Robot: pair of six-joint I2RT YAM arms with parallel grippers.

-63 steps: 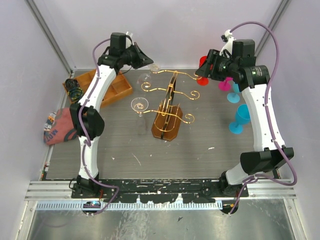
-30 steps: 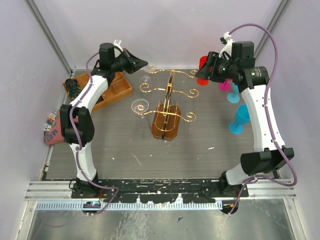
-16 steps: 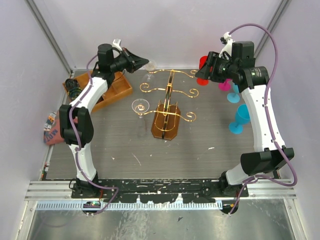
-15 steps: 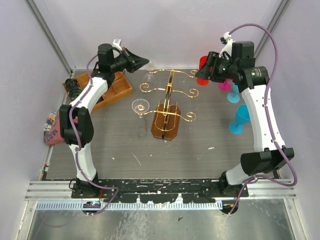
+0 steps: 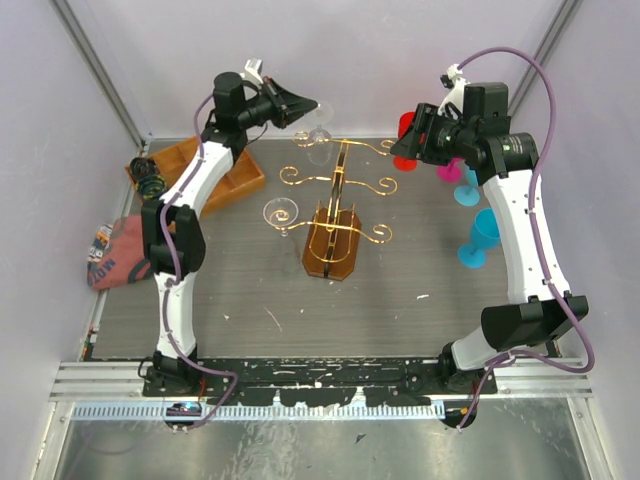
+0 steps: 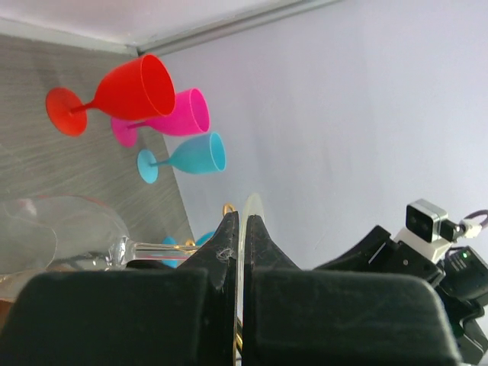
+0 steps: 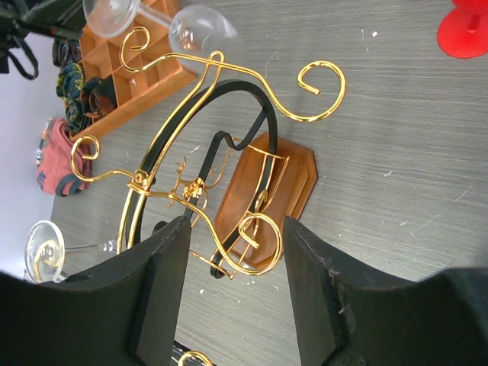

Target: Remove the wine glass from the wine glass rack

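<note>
Your left gripper (image 5: 306, 106) pinches the wine glass (image 5: 318, 141) by its foot, bowl just beside the top scroll of the wine glass rack (image 5: 333, 248); pull sideways and it could snag or slip; right gripper (image 7: 232, 229) hangs half open at the right edge of the rack.

Robot lab test cell: plain pale walls (image 5: 350, 70), aluminium framing rail (image 5: 110, 378), scuffed grey tabletop (image 5: 400, 320).

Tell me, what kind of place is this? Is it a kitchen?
Probably a robot lab, not a kitchen. Two robot arms are bolted to a grey table inside plain walls, and the gold rack and bright cups look like practice props.
</note>
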